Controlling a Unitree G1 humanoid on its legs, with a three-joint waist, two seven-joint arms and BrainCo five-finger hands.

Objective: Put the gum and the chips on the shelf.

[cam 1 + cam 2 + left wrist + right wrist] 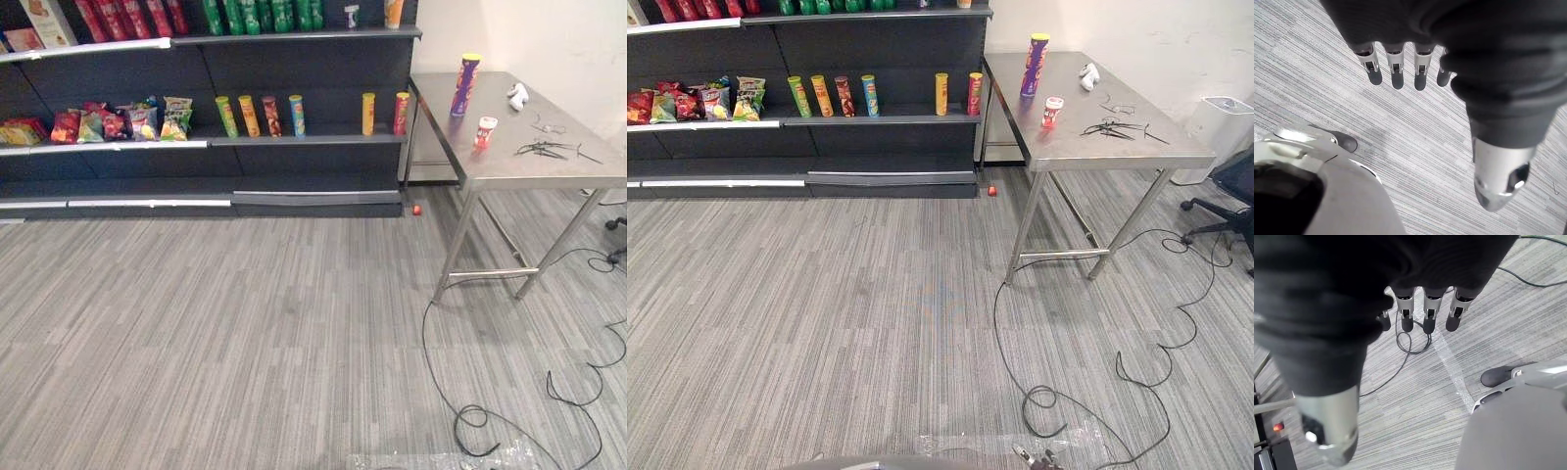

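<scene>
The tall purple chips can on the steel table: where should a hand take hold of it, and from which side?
Probably round the middle of the purple chips can, with fingers and thumb wrapped sideways, as it is a slim cylinder standing upright. Coming in from the shelf-side edge of the table looks best, since the gum bottle stands nearer the robot on the can's other side.

Head stereo pair sharing shelf (313,140) and table (495,168), wrist cameras facing carpet (1425,137)

Bright, even indoor light from overhead. Pale sheen on stainless-steel table top (514,164); white wall (549,39) bright behind. Soft shadows on evenly lit grey striped carpet (245,323). Recesses of dark shelving unit (313,98) shaded under boards. Glint on clear tape strip (431,458). Small highlight on silver thumb of left hand (1501,171).
</scene>
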